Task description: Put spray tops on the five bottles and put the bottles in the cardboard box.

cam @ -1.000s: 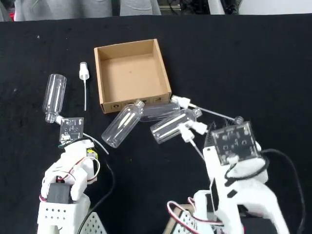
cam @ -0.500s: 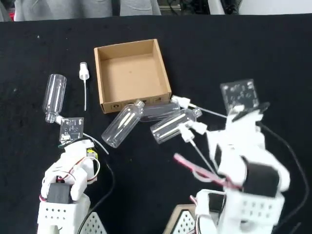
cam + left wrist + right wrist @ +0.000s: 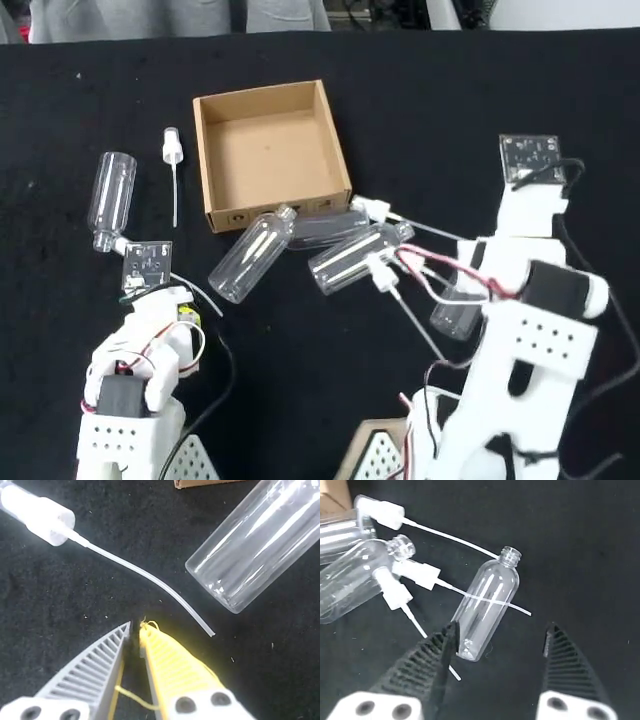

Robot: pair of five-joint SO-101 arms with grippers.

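Note:
The open cardboard box point(image 3: 270, 150) holds nothing. One clear bottle point(image 3: 110, 198) lies at the far left, and three more point(image 3: 252, 255) point(image 3: 325, 228) point(image 3: 355, 258) lie in a heap in front of the box. A further bottle point(image 3: 487, 610) lies apart from them, with a thin tube across it. My right gripper point(image 3: 501, 630) hangs open above that bottle. My left gripper point(image 3: 136, 626) is shut on nothing, just short of a spray top's tube point(image 3: 150, 580) and next to a bottle's base point(image 3: 260, 545). Spray tops point(image 3: 172, 150) point(image 3: 372, 208) point(image 3: 385, 270) lie loose.
The right arm point(image 3: 530, 260) stands tall at the right and covers part of the lone bottle point(image 3: 458, 305). The left arm point(image 3: 140, 350) sits low at the front left. Black cloth covers the table, with free room behind and right of the box.
The right arm has come down and swung back to the right, uncovering the lone bottle beneath it. The left arm and all the bottles have stayed put.

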